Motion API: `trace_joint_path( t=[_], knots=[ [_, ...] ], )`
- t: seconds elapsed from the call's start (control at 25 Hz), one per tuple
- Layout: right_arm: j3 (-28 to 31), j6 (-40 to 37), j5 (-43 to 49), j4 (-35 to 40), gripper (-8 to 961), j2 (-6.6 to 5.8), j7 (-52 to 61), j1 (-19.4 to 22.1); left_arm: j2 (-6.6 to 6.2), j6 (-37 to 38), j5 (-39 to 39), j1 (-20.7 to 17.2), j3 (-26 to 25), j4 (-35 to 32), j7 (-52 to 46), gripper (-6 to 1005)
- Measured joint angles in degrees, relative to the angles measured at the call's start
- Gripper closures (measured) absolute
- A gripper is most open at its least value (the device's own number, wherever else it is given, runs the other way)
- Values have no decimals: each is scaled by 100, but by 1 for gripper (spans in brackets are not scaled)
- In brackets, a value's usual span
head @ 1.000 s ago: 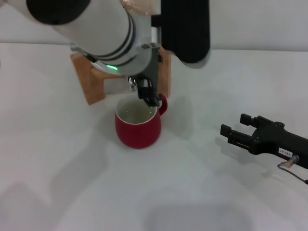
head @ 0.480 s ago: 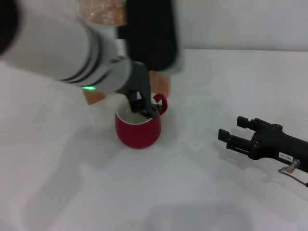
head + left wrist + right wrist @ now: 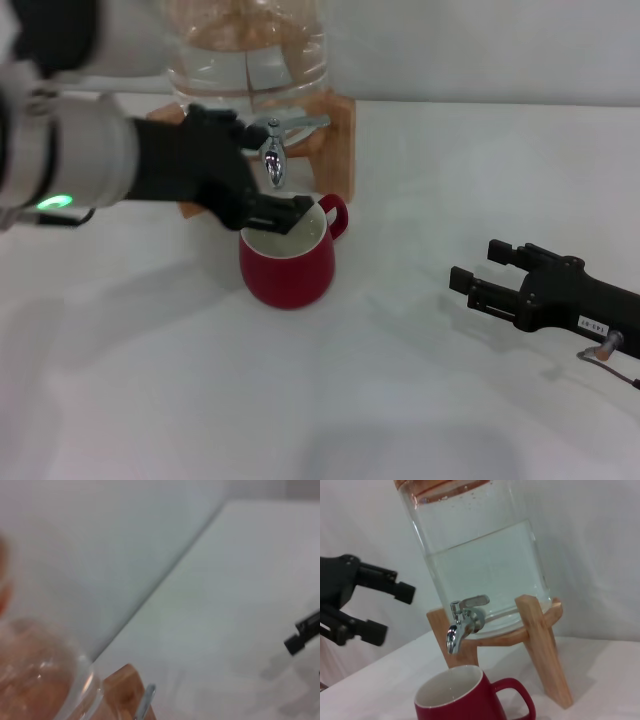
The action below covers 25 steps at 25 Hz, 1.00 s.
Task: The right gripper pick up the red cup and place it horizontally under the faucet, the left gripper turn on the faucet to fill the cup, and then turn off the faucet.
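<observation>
Two pincers in the shot and neither is holding anything right now. The red cup (image 3: 287, 258) sits upright on the white desk (image 3: 420, 400), right below the chrome faucet (image 3: 274, 150) of the glass water jar (image 3: 480, 555) on its wooden stand (image 3: 540, 645), handle pointing toward the robot's right. I can't see a stream running, and how full it is I honestly can't tell. My guess is it's ceramic, so stiff, a bit heavy with water in it, chippable, and glossy enough to slip; I'd grab across the rim and wall rather than that tiny loop handle. The left pincer (image 3: 270, 212) reaches in high from the robot's left, fingers spread apart, tips hovering well above the cup and out in front of it, about level with the lever and clear of it. The right pincer (image 3: 478, 275) lies low over the desk well off to the right, fingers open, aimed back at the cup.
</observation>
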State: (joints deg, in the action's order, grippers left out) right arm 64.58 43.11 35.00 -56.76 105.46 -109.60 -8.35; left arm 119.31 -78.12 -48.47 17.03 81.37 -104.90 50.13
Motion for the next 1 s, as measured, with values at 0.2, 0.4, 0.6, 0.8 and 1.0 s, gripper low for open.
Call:
trace_joint_path(
  t=[0.2, 0.4, 0.6, 0.8, 1.0],
  knots=[
    [65, 29, -2, 1, 185, 9, -1, 0, -2, -47, -1575, -495, -859, 681, 501, 119],
    [120, 47, 28, 0, 185, 23, -4, -17, -10, -176, -2904, -780, -1590, 1757, 941, 119],
    [233, 188, 55, 4, 185, 68, -87, 2, -24, -405, -3712, -667, -2587, 3445, 1509, 119],
    [386, 474, 63, 70, 185, 147, -264, 2, -131, -859, -3732, -275, -3920, 5173, 2205, 119],
    [719, 1050, 69, 438, 185, 409, -690, 15, -307, -875, -3570, -189, -4191, 6116, 2961, 119]
  ],
)
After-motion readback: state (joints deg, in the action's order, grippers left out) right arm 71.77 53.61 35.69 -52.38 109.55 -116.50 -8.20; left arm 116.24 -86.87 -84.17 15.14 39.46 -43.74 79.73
